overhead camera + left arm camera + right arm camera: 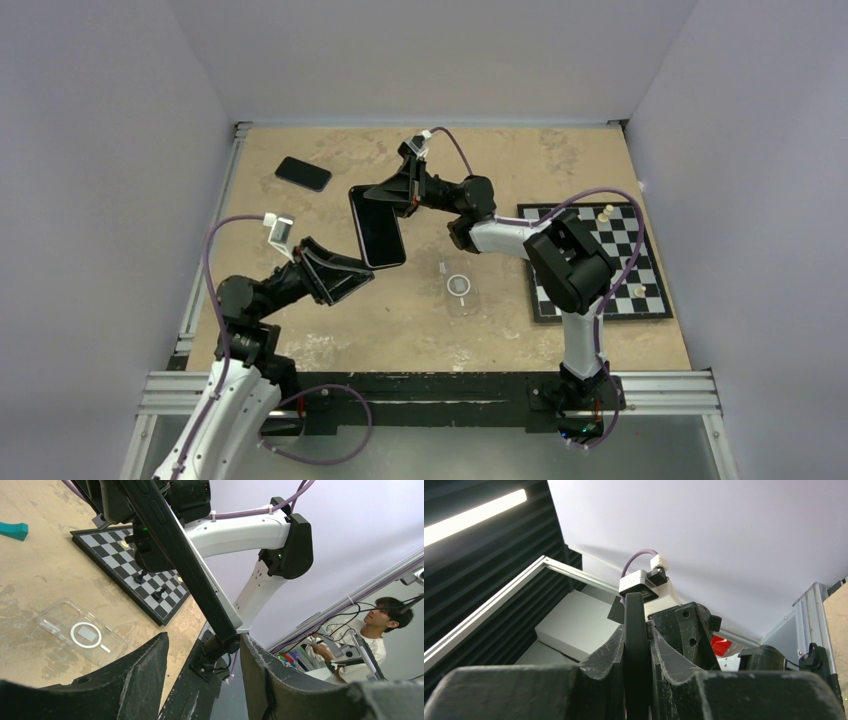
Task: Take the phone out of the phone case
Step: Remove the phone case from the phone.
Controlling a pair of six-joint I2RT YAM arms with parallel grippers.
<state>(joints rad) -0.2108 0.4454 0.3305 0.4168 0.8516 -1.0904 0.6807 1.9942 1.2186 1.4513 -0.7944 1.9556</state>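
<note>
My right gripper [397, 194] is shut on a black phone [377, 228] and holds it tilted in the air above the table. In the right wrist view the phone [637, 640] stands edge-on, clamped between both fingers. The clear phone case [459, 287], with a white ring on it, lies flat and empty on the table; it also shows in the left wrist view [82, 635]. My left gripper [362, 272] is open, its fingertips by the phone's lower end. In the left wrist view the phone [185, 565] runs edge-on down toward the gap of the open left gripper [202, 647].
A second dark phone [303, 173] lies at the far left of the table. A chessboard [625, 290] with a few pieces lies at the right, under the right arm. A teal object [12, 530] lies on the table in the left wrist view.
</note>
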